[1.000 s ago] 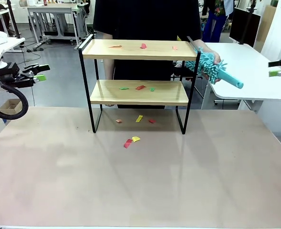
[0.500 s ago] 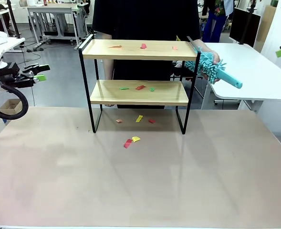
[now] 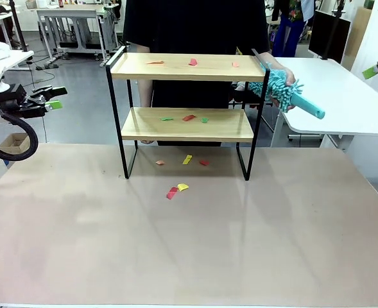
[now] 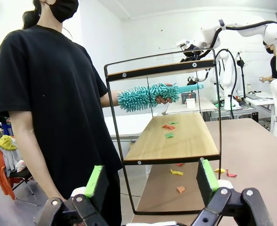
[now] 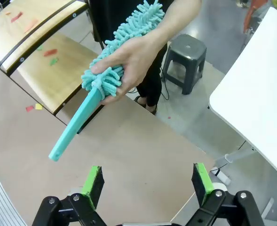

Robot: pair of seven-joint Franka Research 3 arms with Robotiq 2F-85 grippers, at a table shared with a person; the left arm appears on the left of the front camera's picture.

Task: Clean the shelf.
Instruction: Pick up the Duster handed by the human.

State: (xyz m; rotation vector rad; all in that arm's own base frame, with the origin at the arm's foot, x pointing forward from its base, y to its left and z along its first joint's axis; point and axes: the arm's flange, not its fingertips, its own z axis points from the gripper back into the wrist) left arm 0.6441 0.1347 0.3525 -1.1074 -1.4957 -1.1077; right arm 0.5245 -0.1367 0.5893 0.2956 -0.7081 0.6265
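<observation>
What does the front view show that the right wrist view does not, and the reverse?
Front view, not right wrist: the left gripper, open at the left edge, and the whole frame of the shelf, down to its feet. Right wrist, not front: both open fingers of the right gripper, below the bare handle of the duster. Both: the person's hand holding the duster by its fluffy head, the shelf boards and coloured scraps.

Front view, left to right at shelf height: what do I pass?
Left gripper → shelf → teal duster → right gripper at the picture's right edge.
</observation>
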